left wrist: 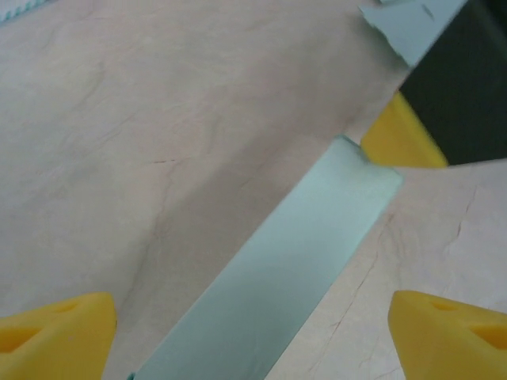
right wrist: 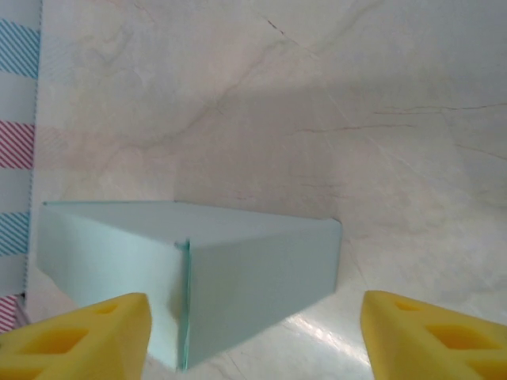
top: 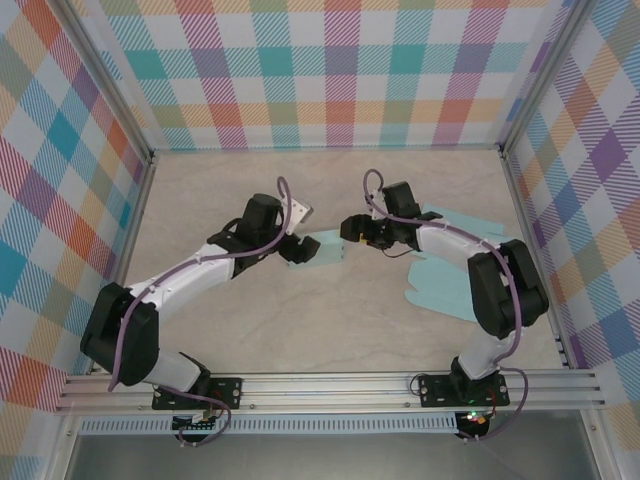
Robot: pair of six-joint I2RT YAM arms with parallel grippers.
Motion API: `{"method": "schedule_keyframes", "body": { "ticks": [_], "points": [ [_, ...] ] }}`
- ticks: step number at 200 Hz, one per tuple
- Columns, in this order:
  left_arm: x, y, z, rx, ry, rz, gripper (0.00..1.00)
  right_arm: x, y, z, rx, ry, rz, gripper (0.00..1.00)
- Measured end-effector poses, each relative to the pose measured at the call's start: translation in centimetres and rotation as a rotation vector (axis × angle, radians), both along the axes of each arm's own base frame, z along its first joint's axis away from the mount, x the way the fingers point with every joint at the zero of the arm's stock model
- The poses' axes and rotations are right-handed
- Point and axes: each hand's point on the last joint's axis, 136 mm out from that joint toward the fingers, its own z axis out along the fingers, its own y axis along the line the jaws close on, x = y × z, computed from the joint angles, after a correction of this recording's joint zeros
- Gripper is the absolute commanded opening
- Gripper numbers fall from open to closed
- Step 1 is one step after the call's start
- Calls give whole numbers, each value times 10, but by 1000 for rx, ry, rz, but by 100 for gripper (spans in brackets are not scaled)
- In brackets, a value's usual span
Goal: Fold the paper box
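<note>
A pale teal paper box [top: 320, 250] sits partly folded mid-table between the two arms. My left gripper [top: 296, 250] is at its left end and my right gripper [top: 352, 232] at its right end. In the left wrist view a teal panel [left wrist: 277, 285] runs diagonally between the wide-apart yellow fingers of the left gripper [left wrist: 253, 340], which is open. The right gripper's yellow fingertip [left wrist: 400, 138] touches that panel's far corner. The right wrist view shows the box [right wrist: 238, 269] with its walls up, just ahead of the open right gripper [right wrist: 257, 344]; its left finger [right wrist: 79, 340] is close to a box corner.
Flat teal paper blanks [top: 445, 285] lie on the table under and beside the right arm, and one [left wrist: 408, 24] shows in the left wrist view. Plaid walls [top: 340, 70] enclose three sides. An aluminium rail [top: 330, 385] runs along the near edge.
</note>
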Motion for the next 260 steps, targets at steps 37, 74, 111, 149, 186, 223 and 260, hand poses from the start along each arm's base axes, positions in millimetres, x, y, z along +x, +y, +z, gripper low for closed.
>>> {"method": "schedule_keyframes", "body": {
  "ticks": [37, 74, 111, 149, 186, 223, 260],
  "points": [
    [1, -7, -24, 172, -9, -187, 87, -10, -26, 47, -75, -106, -62, 100],
    [8, -9, -51, 287, 25, -270, 76, -27, -69, 89, -172, -224, -193, 100],
    [14, -7, -72, 390, 31, -301, 55, -52, -108, 98, -275, -257, -284, 100],
    [30, 5, -73, 505, -40, -262, 52, -63, -142, 102, -395, -285, -372, 100],
    [56, 35, -74, 678, -151, -164, 51, -65, -185, 88, -523, -220, -529, 100],
    [85, 86, -81, 815, -219, -45, 53, -61, -239, 57, -549, -59, -702, 100],
    [108, 127, -94, 910, -295, 24, 79, -66, -287, 17, -561, 120, -836, 100]
  ]
}}
